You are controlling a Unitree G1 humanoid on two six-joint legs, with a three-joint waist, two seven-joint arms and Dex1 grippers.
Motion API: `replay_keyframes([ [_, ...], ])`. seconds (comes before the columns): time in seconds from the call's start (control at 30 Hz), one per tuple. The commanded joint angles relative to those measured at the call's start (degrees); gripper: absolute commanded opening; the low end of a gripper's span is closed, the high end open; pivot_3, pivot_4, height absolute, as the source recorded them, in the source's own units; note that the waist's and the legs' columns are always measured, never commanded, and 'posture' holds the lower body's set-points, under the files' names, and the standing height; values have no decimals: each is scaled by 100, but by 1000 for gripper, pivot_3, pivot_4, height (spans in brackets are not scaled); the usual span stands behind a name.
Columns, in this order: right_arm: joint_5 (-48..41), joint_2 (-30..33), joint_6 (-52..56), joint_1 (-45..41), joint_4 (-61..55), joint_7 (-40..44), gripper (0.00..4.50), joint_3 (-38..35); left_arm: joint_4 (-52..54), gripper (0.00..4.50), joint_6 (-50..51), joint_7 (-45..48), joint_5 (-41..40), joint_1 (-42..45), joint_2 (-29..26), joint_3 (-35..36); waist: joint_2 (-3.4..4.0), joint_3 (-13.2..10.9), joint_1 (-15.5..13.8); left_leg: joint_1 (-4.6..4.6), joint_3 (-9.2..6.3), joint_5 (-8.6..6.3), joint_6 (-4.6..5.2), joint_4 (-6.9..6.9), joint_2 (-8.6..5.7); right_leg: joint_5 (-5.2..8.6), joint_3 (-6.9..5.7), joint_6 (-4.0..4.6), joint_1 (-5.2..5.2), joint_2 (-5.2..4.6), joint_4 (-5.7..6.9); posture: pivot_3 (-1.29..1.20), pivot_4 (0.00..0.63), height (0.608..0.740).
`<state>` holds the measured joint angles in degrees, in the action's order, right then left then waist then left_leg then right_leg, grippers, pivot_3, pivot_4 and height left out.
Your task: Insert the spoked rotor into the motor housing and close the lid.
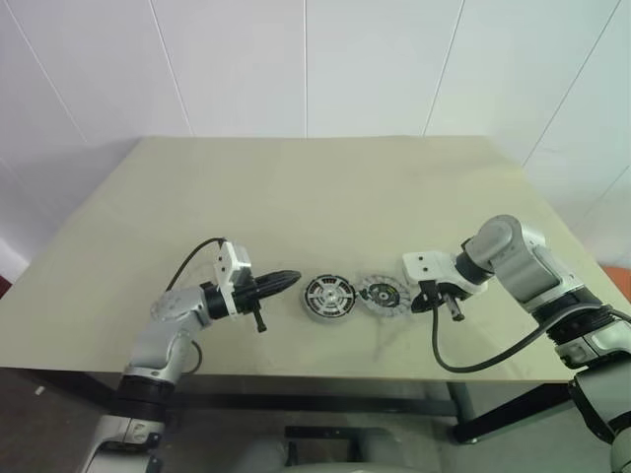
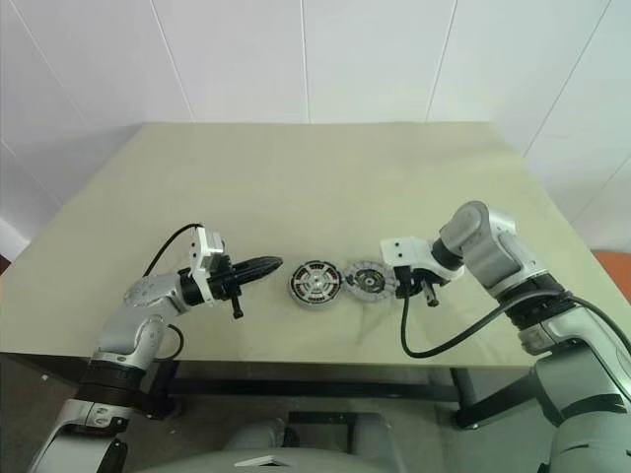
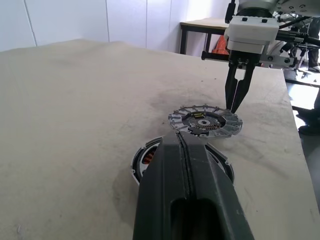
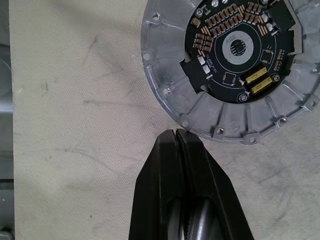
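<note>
Surface: one beige table (image 1: 325,187), matt, with faint dark scuffs around the work area. A white panelled wall (image 1: 296,59) stands behind it. From the left wrist view you can also make out one second table (image 3: 200,25) on dark legs further back in the room, with something orange under it.

Count on the work table: two round parts, both lying flat near the front edge, just beside each other.

1. One spoked rotor (image 1: 327,296): silver rim, pale spokes over dark gaps. Copper windings (image 3: 146,159) show under its rim, so it appears to sit on the motor housing. You cannot tell from here whether it is fully seated.
2. One lid (image 4: 235,70): grey ribbed disc, circuit-board side facing up, on the robot's right of the rotor. It is not on the housing.

Grippers: two, one black cable looping off each arm.

- Left gripper (image 1: 286,278): fingers pressed together, nothing between them. It lies level above the table, pointing at the rotor, with the tip close to it but apart.
- Right gripper (image 4: 176,134): fingers pressed together, nothing held. It points steeply down, with its tips right at the lid's outer rim on the side away from the rotor. Whether they touch the rim, you cannot tell.
</note>
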<state>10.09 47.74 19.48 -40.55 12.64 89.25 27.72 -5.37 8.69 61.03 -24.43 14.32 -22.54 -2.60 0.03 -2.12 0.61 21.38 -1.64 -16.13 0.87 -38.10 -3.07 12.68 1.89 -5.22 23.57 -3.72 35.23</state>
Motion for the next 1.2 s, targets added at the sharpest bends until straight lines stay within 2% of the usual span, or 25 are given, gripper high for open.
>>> replay_keyframes([
  [0.03,-206,-122,135,-43,-240,-192,45,-302,216,0,25,-2,-97,141,-6,59,0,0,3,0,0,0,0,0,1,0,0,0,0,0,0,0,0,740],
  [0.3,5,-2,-79,18,-176,-329,45,-232,201,0,63,11,-61,159,43,-6,0,0,-1,-1,0,0,0,0,3,0,0,0,-1,4,1,0,0,740],
  [0.57,-84,-165,-81,-68,26,-620,45,-384,142,0,20,23,-12,153,101,-61,-1,0,1,-2,-1,0,0,0,3,0,0,0,-1,5,1,0,0,740],
  [1.2,-833,-363,370,-692,450,-966,45,-1181,-8,0,14,19,46,277,175,-112,0,-1,-9,2,-2,0,0,1,2,0,0,0,-1,-1,-6,0,0,740],
])
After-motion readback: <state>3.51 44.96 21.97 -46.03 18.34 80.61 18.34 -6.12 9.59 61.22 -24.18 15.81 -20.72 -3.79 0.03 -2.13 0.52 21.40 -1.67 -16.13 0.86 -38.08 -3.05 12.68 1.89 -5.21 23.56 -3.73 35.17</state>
